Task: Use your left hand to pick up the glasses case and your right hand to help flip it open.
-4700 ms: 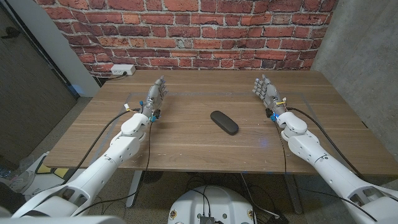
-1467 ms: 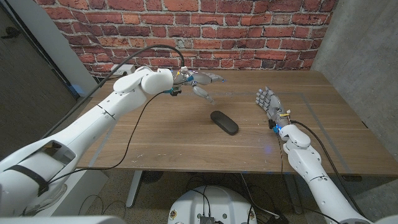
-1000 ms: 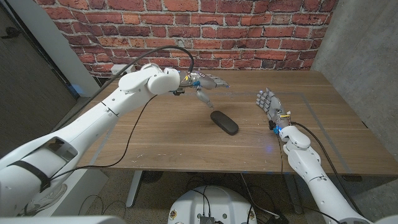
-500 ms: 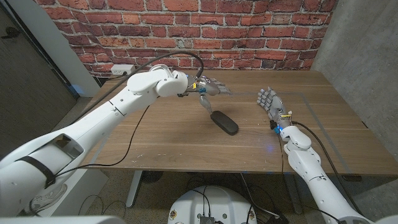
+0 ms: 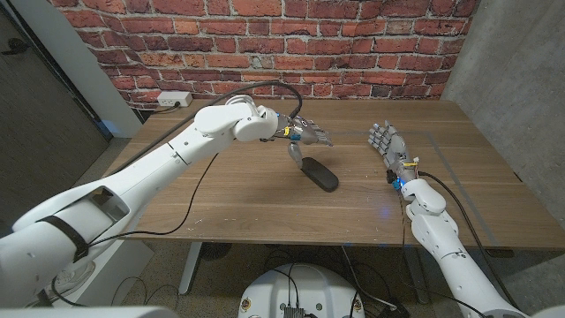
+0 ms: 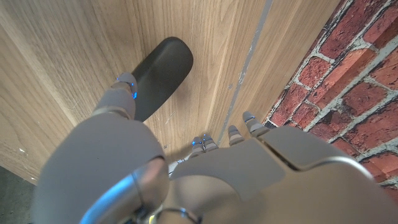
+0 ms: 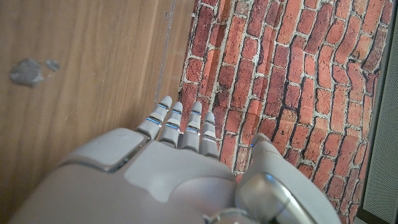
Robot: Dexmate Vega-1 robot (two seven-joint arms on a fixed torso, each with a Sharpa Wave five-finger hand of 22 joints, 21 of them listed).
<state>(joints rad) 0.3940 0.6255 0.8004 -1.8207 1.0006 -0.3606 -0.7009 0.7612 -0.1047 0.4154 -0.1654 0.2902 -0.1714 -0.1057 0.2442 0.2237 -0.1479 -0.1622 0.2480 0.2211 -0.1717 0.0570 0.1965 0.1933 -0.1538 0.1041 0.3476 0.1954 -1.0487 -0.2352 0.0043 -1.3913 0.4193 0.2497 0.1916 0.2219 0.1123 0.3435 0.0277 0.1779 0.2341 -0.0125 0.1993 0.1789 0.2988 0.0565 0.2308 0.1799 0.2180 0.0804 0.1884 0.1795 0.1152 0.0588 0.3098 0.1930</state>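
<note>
The glasses case (image 5: 318,174) is seen lying closed at mid desk (image 5: 221,203), not yet lifted. The right robot hand (image 5: 387,145) is held upright beside it, fingers apart, empty. Farther back, the left robot hand (image 5: 305,137) hovers spread over its far end; gripping, lifting and opening remain

A matte black oval glasses case (image 5: 318,174) lies on the brown wood-grain table (image 5: 238,203). Behind stands a red brick wall with pale mortar lines (image 5: 265,44). The white-and-grey left hand (image 5: 305,137) has blue marks.
</note>
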